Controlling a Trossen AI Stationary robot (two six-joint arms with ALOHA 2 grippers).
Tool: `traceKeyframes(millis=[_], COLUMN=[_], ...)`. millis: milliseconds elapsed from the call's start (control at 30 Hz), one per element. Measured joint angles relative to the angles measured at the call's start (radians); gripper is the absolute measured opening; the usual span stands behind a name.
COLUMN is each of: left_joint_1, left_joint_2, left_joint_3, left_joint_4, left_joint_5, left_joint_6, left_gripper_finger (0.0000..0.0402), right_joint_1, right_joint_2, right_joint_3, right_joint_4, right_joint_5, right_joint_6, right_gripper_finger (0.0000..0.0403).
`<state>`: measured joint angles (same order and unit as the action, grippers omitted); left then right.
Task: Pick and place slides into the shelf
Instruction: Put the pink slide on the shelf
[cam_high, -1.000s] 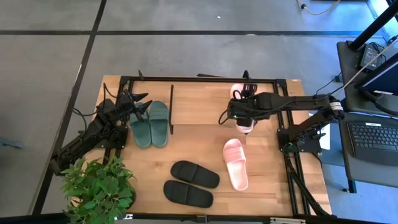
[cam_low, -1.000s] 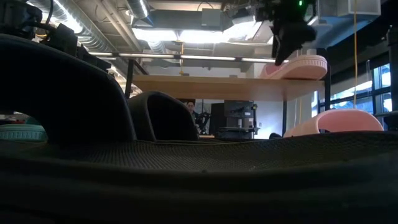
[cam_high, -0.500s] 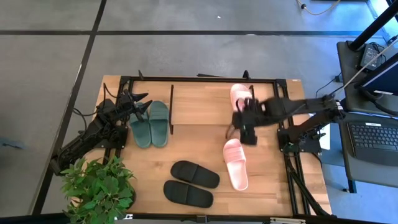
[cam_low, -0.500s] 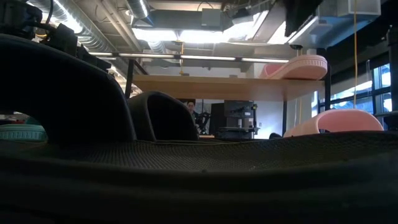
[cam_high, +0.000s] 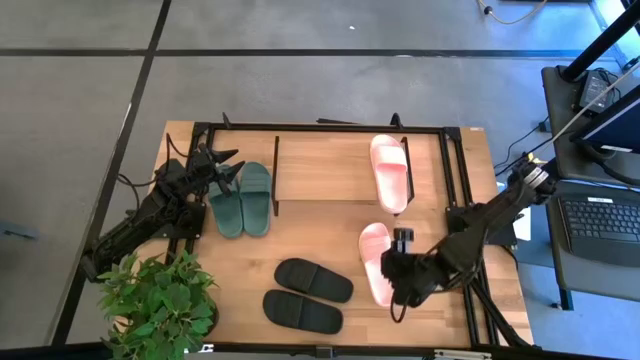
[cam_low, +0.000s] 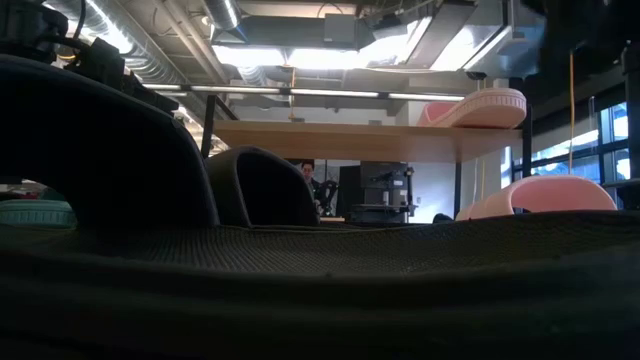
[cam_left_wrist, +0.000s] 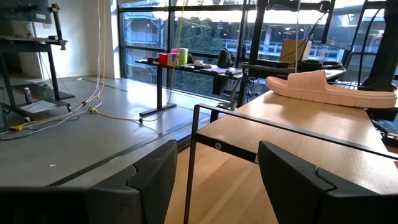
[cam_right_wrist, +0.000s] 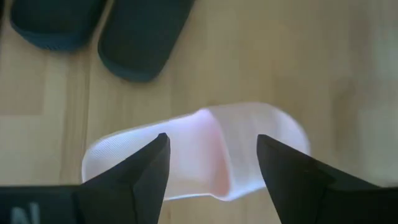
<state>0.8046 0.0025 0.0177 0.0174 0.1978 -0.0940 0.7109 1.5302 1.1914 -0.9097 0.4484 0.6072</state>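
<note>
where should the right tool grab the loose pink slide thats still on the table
Across the wide strap of the light pink open-toe slide sandal, coming from straight above. It lies flat, sole down, on the wooden table, so the arched strap is the one raised part two fingers can straddle. The right tool is open above it with the strap not yet between its fingers. The black slide pair lies clear to one side.

Light pink slides (cam_high: 389, 172), a dark green pair (cam_high: 243, 199) and a black pair (cam_high: 307, 295) on the pale wood surface (cam_high: 320, 235); black tubing shelf (cam_high: 276, 176); green leafy plant (cam_high: 158, 305)
</note>
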Motion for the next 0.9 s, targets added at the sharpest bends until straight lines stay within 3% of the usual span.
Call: traceKeyframes(millis=[100,467,900], left_joint_1=[0.000,0.000,0.000], left_joint_2=[0.000,0.000,0.000], left_joint_3=[0.000,0.000,0.000], left_joint_4=[0.000,0.000,0.000], left_joint_5=[0.000,0.000,0.000], left_joint_6=[0.000,0.000,0.000], left_gripper_finger=[0.0216,0.0216,0.0216], right_joint_1=[0.008,-0.019,-0.071], right_joint_2=[0.051,0.247,0.291], right_joint_3=[-0.054,-0.071,-0.070], right_joint_4=[0.065,0.017,-0.094], right_joint_5=[0.004,0.105,0.160], right_joint_6=[0.026,0.047,0.141], right_gripper_finger=[0.0238,0.0238,0.0238])
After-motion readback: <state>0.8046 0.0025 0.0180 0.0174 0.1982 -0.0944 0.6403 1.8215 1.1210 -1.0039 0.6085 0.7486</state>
